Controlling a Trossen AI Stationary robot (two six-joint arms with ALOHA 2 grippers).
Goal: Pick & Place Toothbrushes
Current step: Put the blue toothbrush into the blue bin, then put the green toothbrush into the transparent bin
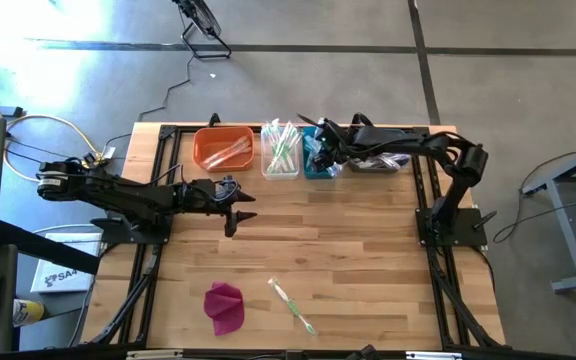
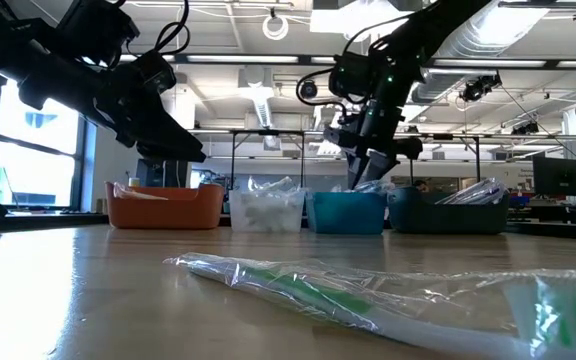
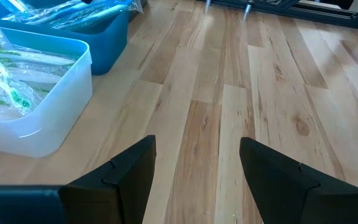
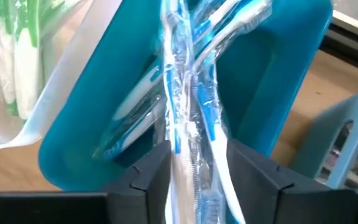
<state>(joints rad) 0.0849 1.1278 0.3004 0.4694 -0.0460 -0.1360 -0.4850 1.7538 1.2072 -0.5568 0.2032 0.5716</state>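
Wrapped toothbrushes fill a row of bins at the table's far edge: an orange bin (image 1: 223, 150), a clear bin (image 1: 280, 165), a teal bin (image 1: 320, 170) and a dark blue bin (image 1: 378, 163). My right gripper (image 4: 197, 162) hangs over the teal bin (image 4: 278, 74), pointing steeply down, its fingers apart. A blue-handled wrapped toothbrush (image 4: 178, 93) lies between them, its far end down among the other toothbrushes in the bin. One green toothbrush (image 1: 293, 305) lies flat on the near part of the table. My left gripper (image 1: 236, 212) waits open over bare wood near the clear bin (image 3: 55, 112). My right gripper comes from above with a finger on either side of the blue toothbrush's upper end (image 4: 182, 155). The crinkled wrapper fills most of the gap. Whether the fingers touch it I cannot tell. The toothbrush lies aslant, with its lower end in the teal bin.
A magenta cloth lump (image 1: 225, 305) lies on the near left of the table, beside the green toothbrush (image 2: 368, 300). Black frame rails run along both sides of the table. Bare wood lies between the bins and the near edge.
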